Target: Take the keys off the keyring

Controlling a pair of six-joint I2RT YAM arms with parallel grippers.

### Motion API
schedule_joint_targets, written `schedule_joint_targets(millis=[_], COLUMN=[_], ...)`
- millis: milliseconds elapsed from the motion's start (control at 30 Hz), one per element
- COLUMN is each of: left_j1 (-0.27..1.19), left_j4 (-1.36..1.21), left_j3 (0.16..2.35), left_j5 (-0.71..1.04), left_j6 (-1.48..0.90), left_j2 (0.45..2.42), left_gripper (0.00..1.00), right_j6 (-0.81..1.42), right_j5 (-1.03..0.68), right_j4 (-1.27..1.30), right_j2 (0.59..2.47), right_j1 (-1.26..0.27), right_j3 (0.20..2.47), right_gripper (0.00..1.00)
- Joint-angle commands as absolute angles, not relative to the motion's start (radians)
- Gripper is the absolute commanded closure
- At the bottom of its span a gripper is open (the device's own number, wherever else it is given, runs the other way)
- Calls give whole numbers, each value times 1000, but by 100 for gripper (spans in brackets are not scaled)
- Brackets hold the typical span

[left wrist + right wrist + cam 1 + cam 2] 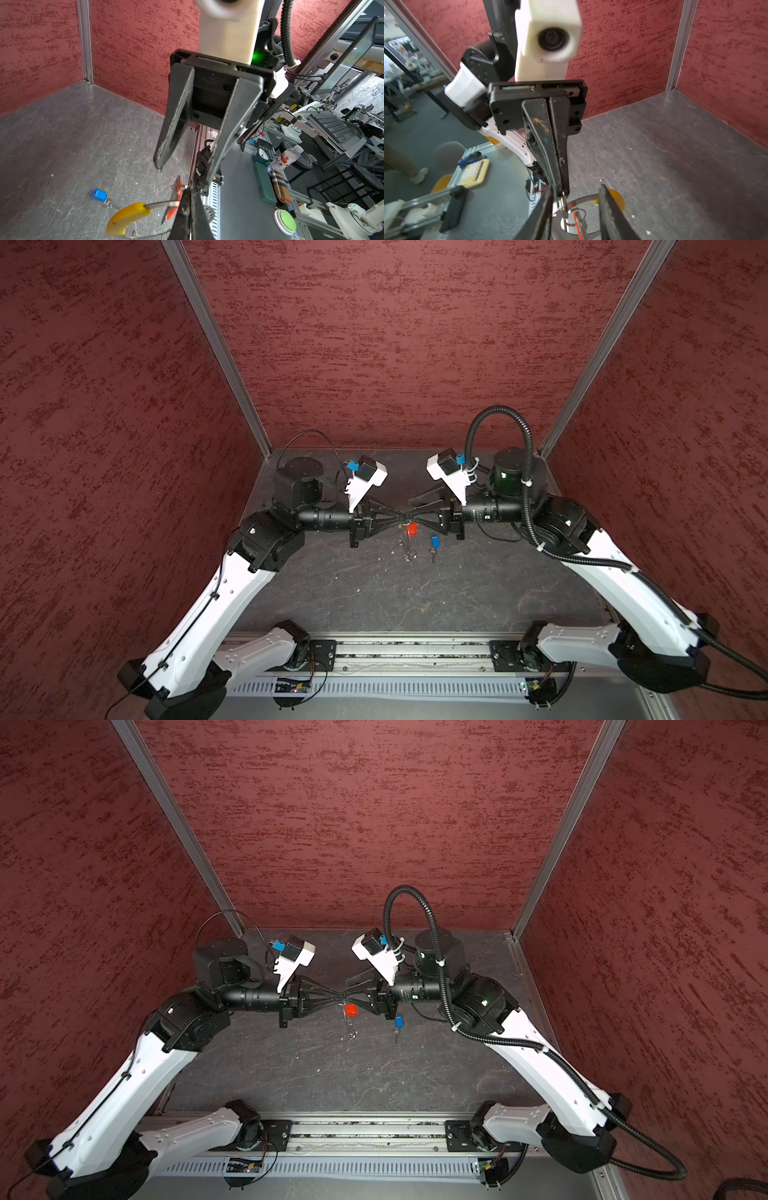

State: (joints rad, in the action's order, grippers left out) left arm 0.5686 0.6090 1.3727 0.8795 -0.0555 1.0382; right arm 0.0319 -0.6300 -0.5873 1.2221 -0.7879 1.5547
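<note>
Pinching keyring (128, 217) — left gripper (561, 192) pressed together; right gripper (183, 173) spread opposite — blue key (99, 195) lying apart.

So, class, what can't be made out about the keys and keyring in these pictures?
1. red key: in the left wrist view it is mostly behind the shut left gripper. Whether it is off the keyring is unclear.
2. keyring: in both top views it is too small to show any detail.
3. keyring: in the right wrist view it is cut off by the bottom edge.
</note>
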Motion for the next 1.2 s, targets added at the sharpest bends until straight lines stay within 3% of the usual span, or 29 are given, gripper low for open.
schedule_joint_targets(millis=[0, 167, 467, 600, 1067, 1167], left_j1=[569, 567, 565, 566, 564, 564], left_j4=[449, 299, 167, 172, 94, 74], left_j3=[1341, 1265, 1202, 1198, 1158, 1151], left_j5=[882, 896, 936, 905, 795, 788], left_j6=[-81, -130, -193, -195, -233, -244], left_j2=[1003, 955, 934, 927, 898, 896], left_gripper=[100, 100, 100, 100, 100, 100], right_j6=[50, 107, 138, 139, 152, 141], right_j5=[-590, -615, -697, -693, -738, -750], right_j4=[-420, -238, -145, -142, -147, -161], right_j2=[1147, 1070, 1083, 1080, 1103, 1113], right_j1=[-788, -788, -789, -788, -790, -790], right_j3=[1468, 1306, 1236, 1238, 1261, 1272], right_gripper=[52, 41, 38, 48, 99, 100])
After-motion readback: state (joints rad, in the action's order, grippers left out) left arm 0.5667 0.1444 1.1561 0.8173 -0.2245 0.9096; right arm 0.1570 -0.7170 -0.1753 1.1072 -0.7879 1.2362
